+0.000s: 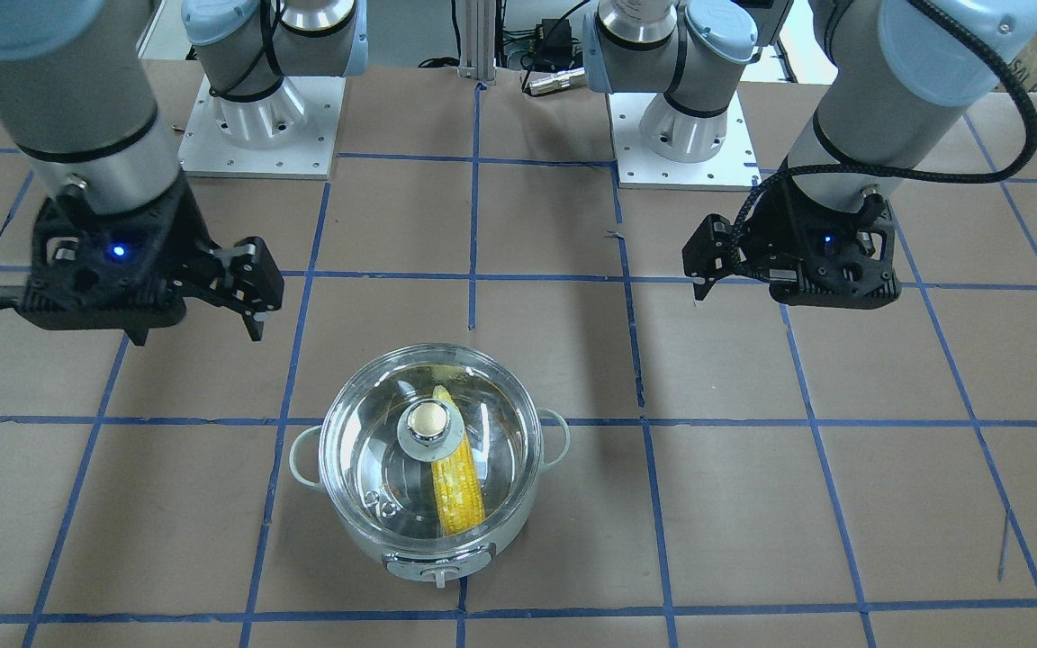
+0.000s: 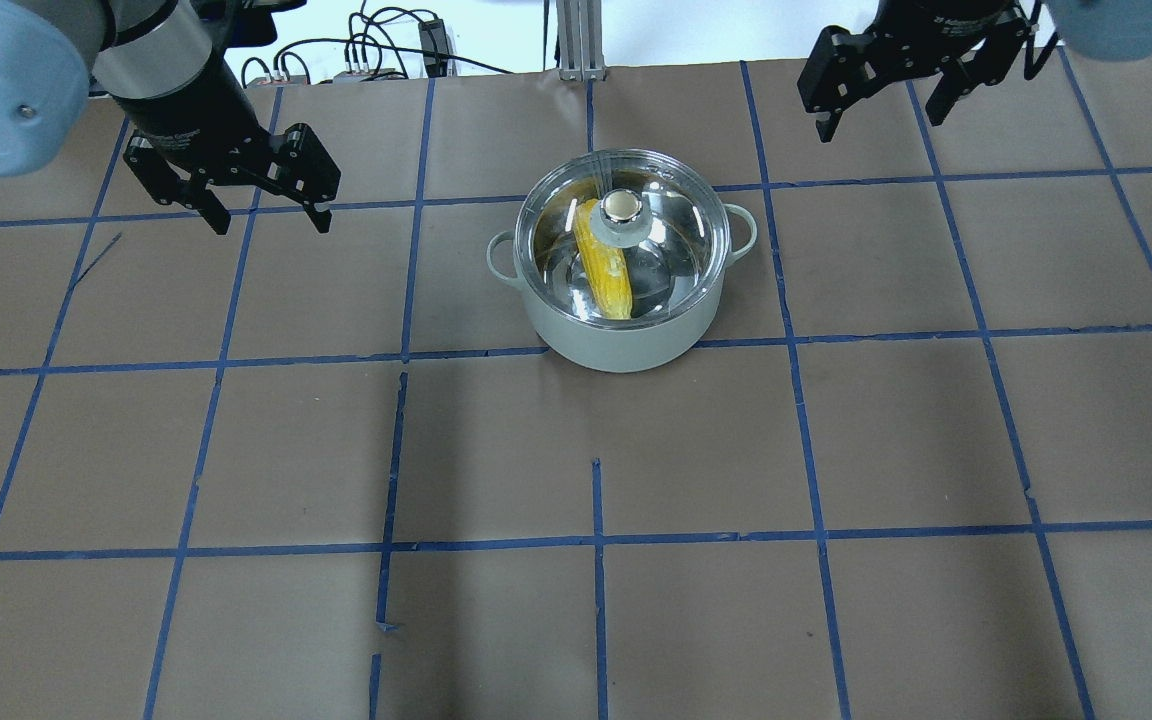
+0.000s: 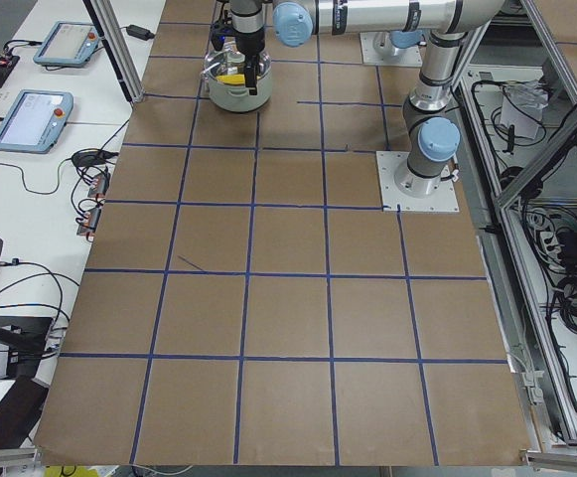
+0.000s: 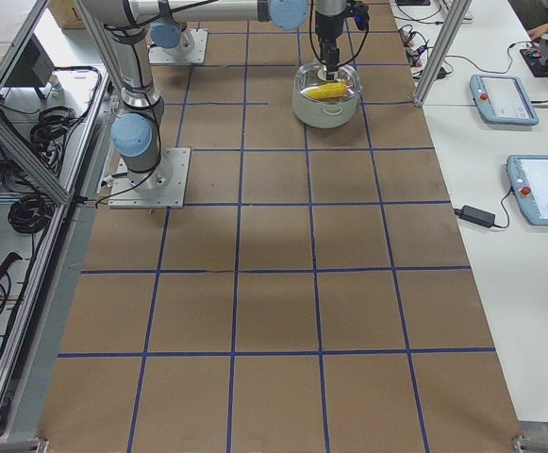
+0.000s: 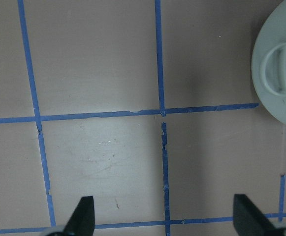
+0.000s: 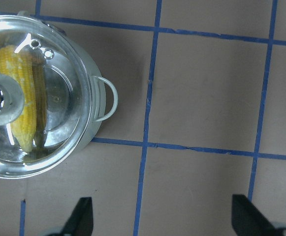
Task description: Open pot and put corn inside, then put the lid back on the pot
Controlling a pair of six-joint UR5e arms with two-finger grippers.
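Glass lid (image 2: 671, 235) sits closed on pot (image 2: 626, 345), corn (image 2: 606, 272) inside: task judged complete. Fingers apart and empty, left tool (image 2: 271, 225) and right tool (image 2: 878, 120) flank it; only retraction remains.

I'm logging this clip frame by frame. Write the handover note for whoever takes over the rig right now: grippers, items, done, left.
Left gripper: open, empty, hanging above the table to the pot's left.
Right gripper: open, empty, off to the pot's right.
Pot: upright on the table, neither gripper touching it.
Corn: lying inside the pot, seen through the glass.
Lid: on the pot, and it looks seated on the rim all round.
Done: corn in, lid on.
Left: nothing that the views show; perhaps check that the lid sits flush.
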